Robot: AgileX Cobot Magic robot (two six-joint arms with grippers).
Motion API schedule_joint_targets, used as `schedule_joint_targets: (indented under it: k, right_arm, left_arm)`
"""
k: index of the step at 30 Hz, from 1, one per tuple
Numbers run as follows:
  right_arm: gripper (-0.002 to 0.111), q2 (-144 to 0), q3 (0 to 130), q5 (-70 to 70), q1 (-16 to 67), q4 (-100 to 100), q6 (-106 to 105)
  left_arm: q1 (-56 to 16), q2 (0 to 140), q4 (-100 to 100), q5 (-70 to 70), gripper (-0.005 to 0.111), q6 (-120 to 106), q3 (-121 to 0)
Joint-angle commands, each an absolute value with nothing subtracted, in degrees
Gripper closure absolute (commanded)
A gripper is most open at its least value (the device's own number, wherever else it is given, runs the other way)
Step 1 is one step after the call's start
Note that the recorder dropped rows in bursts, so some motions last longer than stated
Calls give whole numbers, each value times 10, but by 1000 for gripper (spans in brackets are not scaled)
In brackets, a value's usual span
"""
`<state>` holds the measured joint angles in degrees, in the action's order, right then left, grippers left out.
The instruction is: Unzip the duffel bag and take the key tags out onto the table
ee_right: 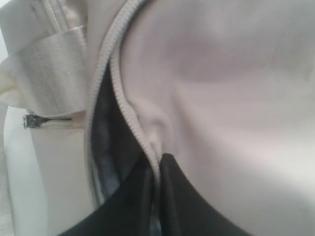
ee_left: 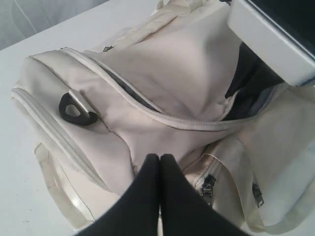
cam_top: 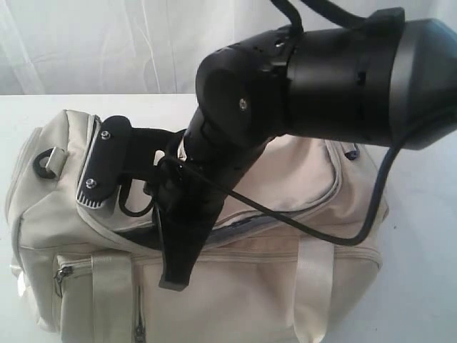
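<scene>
Jaws closed — right gripper (ee_right: pixel 156 162) pinches duffel bag (ee_right: pixel 231 98) zipper (ee_right: pixel 129 115), left gripper (ee_left: pixel 160 158) holds bag fabric

The right arm (cam_top: pixel 285 86) crosses the exterior view and covers the middle of the duffel bag (cam_top: pixel 250 286), so part of its zipper (cam_top: pixel 239 227) line is hidden. The arm runs off the right edge and the bag's base off the lower edge. The right wrist view is very close and soft. The right gripper (ee_right: pixel 157 164) has its fingertips together at the zipper's edge, but whether fabric or a pull is nipped between them cannot be told. The dark lining (ee_right: pixel 110 142) shows nothing legible within. In the left wrist view the picture's edge cuts the left gripper (ee_left: pixel 160 160) off behind its tips, and a pale slab (ee_left: pixel 270 39) at a corner is cropped beyond identification.
</scene>
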<state>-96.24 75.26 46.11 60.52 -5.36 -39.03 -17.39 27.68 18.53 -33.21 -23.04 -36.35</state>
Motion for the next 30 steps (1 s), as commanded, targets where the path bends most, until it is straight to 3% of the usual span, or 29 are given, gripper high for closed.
schedule_joint_targets:
  k: [1, 13, 19, 30]
  right_arm:
    - [108, -949, 754, 445, 606, 26, -360]
    - [108, -955, 754, 272, 605, 558, 107]
    - [108, -1012, 788, 306, 576, 876, 423]
    - [108, -1110, 917, 312, 494, 939, 512]
  left_arm:
    - [-174, 273, 196, -331, 107, -230, -360]
    - [-174, 273, 201, -331, 107, -230, -360]
    - [-174, 273, 201, -332, 107, -230, -360]
    - [-215, 273, 200, -315, 107, -243, -345]
